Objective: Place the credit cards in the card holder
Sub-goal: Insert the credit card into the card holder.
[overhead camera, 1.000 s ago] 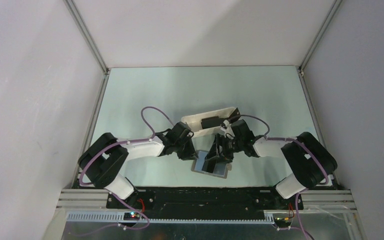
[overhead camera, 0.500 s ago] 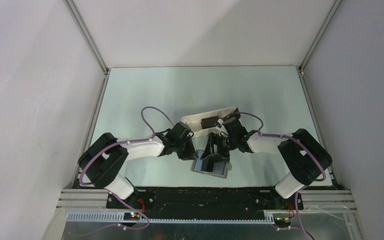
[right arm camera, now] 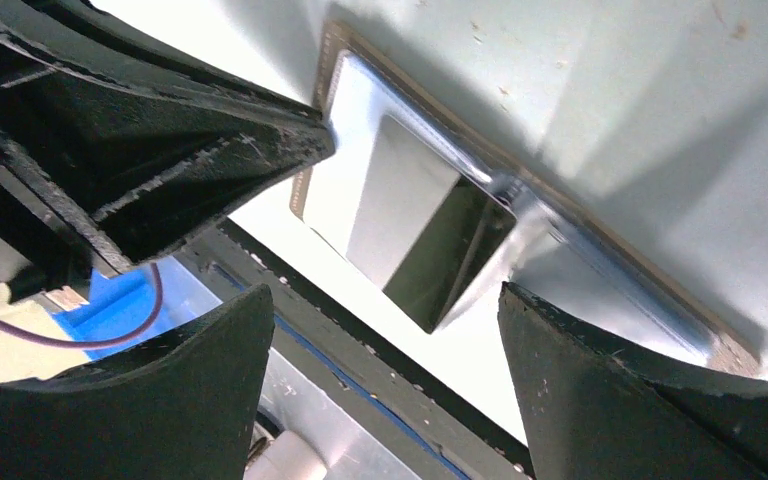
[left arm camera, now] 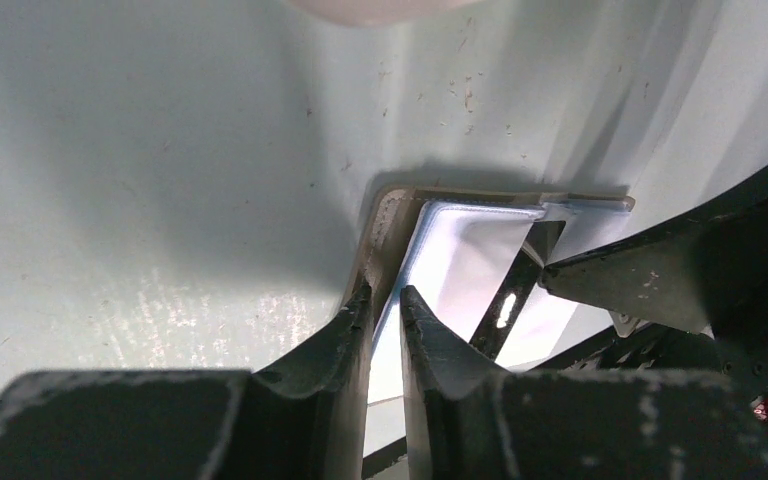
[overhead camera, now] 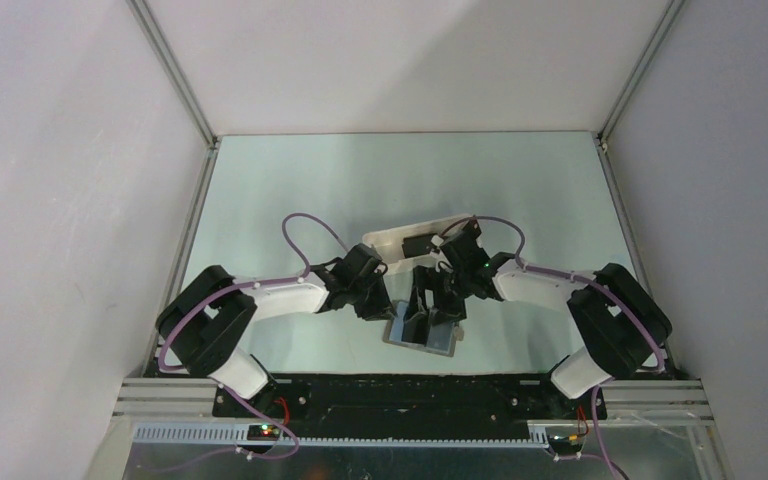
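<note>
The card holder (overhead camera: 442,346) lies open near the table's front edge, its light blue inside facing up (right arm camera: 360,180). My left gripper (left arm camera: 385,300) is shut on the card holder's left flap (left arm camera: 392,215). A dark credit card (right arm camera: 430,240) leans on the open card holder with its far end tucked in a pocket, and it also shows as a dark strip in the left wrist view (left arm camera: 513,297). My right gripper (right arm camera: 385,340) hangs open just above the card, touching nothing. Another dark credit card (overhead camera: 420,243) lies in the white tray (overhead camera: 385,240).
The long white tray stands just behind the two grippers. My right arm's wrist (overhead camera: 480,272) partly overlaps the tray's right end. The black front rail (right arm camera: 380,350) runs close under the card holder.
My right gripper was already open and has opened wider; the credit card still rests in the card holder. The left gripper has kept its grip and place.
</note>
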### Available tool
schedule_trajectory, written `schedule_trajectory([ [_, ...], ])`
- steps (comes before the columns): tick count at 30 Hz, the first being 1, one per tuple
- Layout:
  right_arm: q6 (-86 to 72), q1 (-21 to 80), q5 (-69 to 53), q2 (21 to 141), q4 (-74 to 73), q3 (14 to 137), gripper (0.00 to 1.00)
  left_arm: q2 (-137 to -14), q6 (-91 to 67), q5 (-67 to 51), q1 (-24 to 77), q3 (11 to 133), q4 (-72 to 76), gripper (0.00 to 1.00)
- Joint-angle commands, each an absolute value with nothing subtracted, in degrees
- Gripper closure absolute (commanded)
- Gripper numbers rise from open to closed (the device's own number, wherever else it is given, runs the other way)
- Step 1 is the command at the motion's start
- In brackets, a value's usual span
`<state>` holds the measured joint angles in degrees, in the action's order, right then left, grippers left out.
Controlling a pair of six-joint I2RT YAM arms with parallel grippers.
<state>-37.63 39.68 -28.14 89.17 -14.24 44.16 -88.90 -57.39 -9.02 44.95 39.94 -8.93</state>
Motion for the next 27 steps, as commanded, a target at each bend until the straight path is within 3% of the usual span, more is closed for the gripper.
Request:
schedule_trajectory([
  [1,-34.3,39.73,-23.53,87.45,-21.52,44.36,0.14,-89.46,-56.0,-6.78,45.42,38.42,-11.79,0.77],
  [4,-35.27,40.34,-25.66,88.82,-19.69,44.38,0.18,-89.49,-55.9,-6.65,45.32,38.49,-12.2,0.77],
  [9,-38.95,40.77,-30.38,92.62,-13.28,44.41,0.34,-89.79,-55.69,-6.78,45.36,38.5,-12.39,0.77],
  [14,-42.62,41.01,-35.15,95.53,-6.28,45.63,0.44,-89.8,-55.67,-6.9,45.4,38.42,-12.49,0.77],
  [22,-41.88,41.55,-35.2,93.65,-7.89,48.53,0.44,-88.18,-55.57,-6.82,45.3,38.47,-12.62,0.76],
  [27,-36.75,41.55,-28.12,87.47,-19.72,48.51,0.33,-82.7,-55.14,-6.88,44.75,38.11,-12.87,0.61],
])
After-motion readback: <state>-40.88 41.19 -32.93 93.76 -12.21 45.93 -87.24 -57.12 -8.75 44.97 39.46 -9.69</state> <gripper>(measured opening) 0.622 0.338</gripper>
